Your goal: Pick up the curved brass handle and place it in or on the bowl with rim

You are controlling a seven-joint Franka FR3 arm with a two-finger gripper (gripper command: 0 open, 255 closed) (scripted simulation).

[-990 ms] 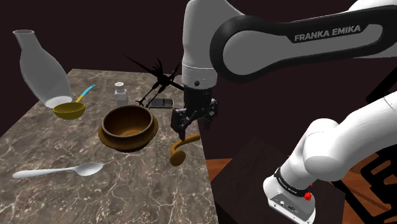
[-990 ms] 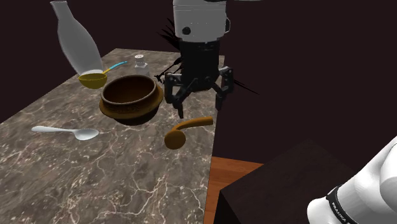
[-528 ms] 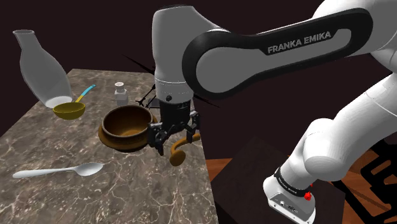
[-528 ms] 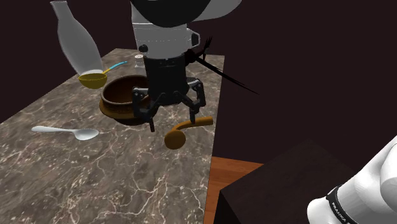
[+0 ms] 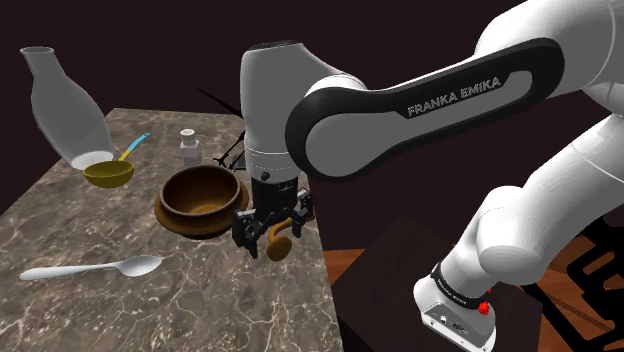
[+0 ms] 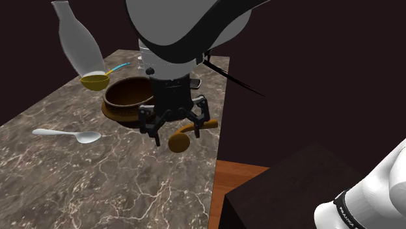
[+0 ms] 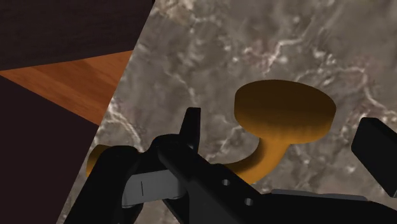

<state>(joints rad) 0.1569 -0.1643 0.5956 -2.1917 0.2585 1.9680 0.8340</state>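
1 rimmed brown bowl (image 5: 203, 200) | 1 curved brass-coloured handle (image 5: 279, 244) | 1 white spoon (image 5: 95, 268) | 1 yellow ladle (image 5: 108, 174), blue-stemmed | 1 pale translucent carafe (image 5: 64, 114) | 1 small capped shaker (image 5: 189, 149) | 1 marble-topped table (image 5: 200, 310)

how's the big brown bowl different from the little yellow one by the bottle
The brown bowl is far larger than the yellow bowl. The brown bowl is dark with a thick rim; the yellow bowl is plain, with a thin blue handle at its edge. Both sit upright on the marble table.
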